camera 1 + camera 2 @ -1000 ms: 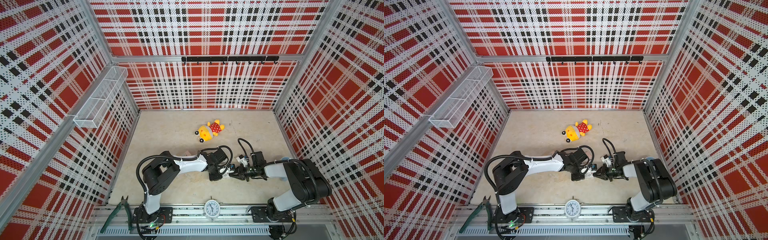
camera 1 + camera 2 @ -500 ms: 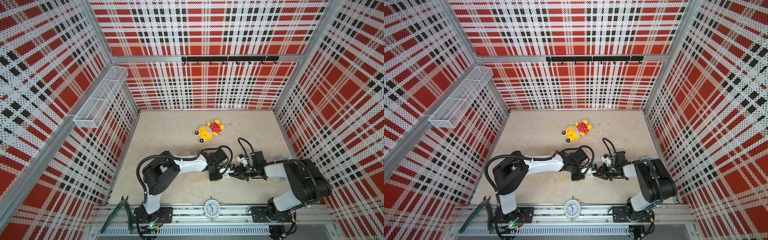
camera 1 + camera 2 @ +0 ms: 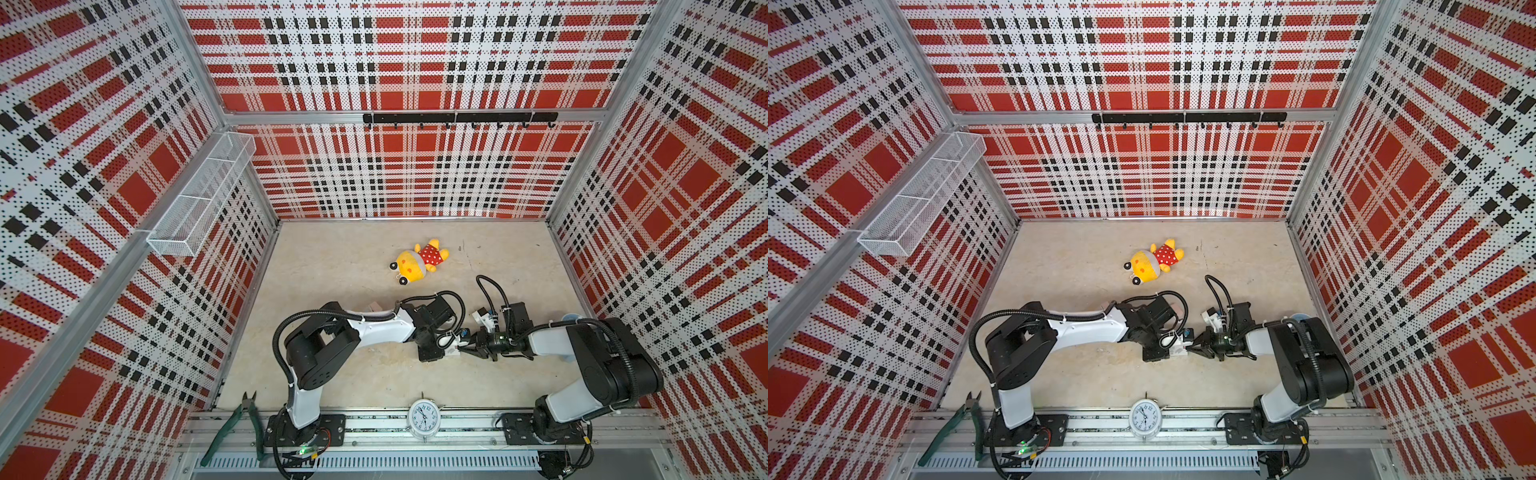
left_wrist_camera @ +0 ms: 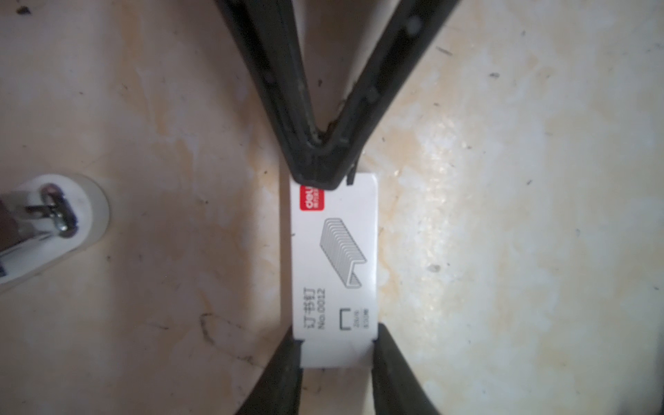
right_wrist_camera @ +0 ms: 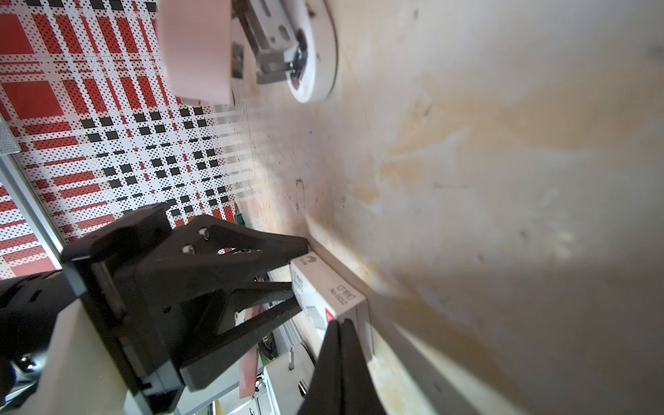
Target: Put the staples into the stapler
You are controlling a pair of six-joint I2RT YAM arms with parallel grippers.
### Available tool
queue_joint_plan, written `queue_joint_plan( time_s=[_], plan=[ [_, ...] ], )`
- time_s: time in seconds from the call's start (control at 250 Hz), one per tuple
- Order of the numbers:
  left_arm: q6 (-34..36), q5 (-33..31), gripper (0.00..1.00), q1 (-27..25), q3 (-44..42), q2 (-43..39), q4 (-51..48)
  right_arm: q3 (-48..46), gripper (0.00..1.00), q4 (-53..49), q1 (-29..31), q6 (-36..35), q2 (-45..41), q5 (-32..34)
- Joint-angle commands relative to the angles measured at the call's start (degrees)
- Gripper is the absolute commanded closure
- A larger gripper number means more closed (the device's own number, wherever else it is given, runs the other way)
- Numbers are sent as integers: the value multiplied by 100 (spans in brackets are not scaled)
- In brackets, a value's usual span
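1. My two arms met low over the stained beige worktop [image 3: 353,257], near its front edge. Both top views showed the hands tip to tip.
2. My left hand [image 4: 336,345] held a small white cardboard box with a grey staple drawing and a red logo [image 4: 334,258]. Its fingers were set narrow against the long sides at one end, and the printed face was up.
3. My right hand [image 4: 319,176] had its fingers pressed together with no gap. The tips touched the box's other end, beside the red logo.
4. The right wrist view showed the same meeting from the side. There the left hand [image 5: 300,276] clasped the box [image 5: 323,287] and the closed right hand [image 5: 339,325] stood at its end.
5. In a top view the box [image 3: 452,351] sat between the left hand [image 3: 446,349] and the right hand [image 3: 463,348].
6. The stapler with a white base, pink top and bare metal parts [image 5: 280,46] stood on the worktop near the box, apart from both hands. The left wrist view caught its base [image 4: 50,215].
7. I could not tell where the silvery staple strips lay.
8. A yellow plush toy in a red spotted dress [image 3: 419,262] lay farther back on the worktop. A round white alarm clock [image 3: 423,417] and green-handled cutters [image 3: 237,424] lay at the front rail.
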Motion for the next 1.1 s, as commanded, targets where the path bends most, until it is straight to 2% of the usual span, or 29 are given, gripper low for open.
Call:
queue_joint_plan(
  time_s=[0.0,0.848,0.996,1.096],
  plan=[
    [73,81,66,86,50,94,-186,-61,100,109,-13,-60,-15,9],
    [265,66,66,167,110,58,-607,217,100,-770,-17,-347,-487,590],
    [254,77,66,149,151,111,-611,169,91,-634,-21,-286,-600,399],
    [209,109,66,141,199,177,-599,124,80,-355,-15,-145,-576,120]
  ],
)
